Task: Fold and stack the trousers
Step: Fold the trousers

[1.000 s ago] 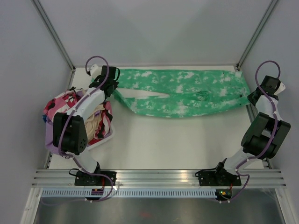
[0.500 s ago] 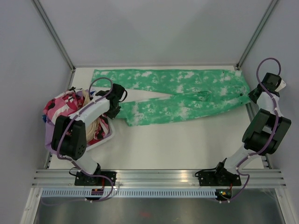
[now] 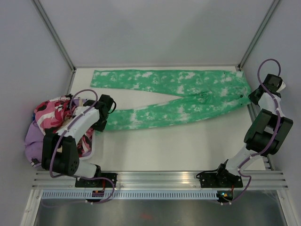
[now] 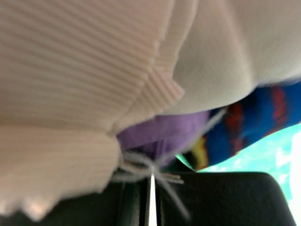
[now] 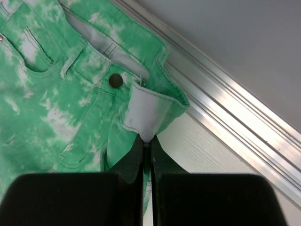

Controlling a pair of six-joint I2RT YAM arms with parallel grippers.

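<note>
Your top view looks steeply down from above the near edge over the whole tabletop point(image 3: 188, 146), and each wrist view sits tight against cloth — the one along the right claw point(image 5: 146, 141) shares the trousers' point(image 5: 61, 94) waist corner with it.

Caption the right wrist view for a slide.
Right gripper pinches the waistband corner of the green tie-dye trousers beside their dark button.

One trousers point(image 3: 188, 89), one heap point(image 3: 51, 116) (clothes)
</note>
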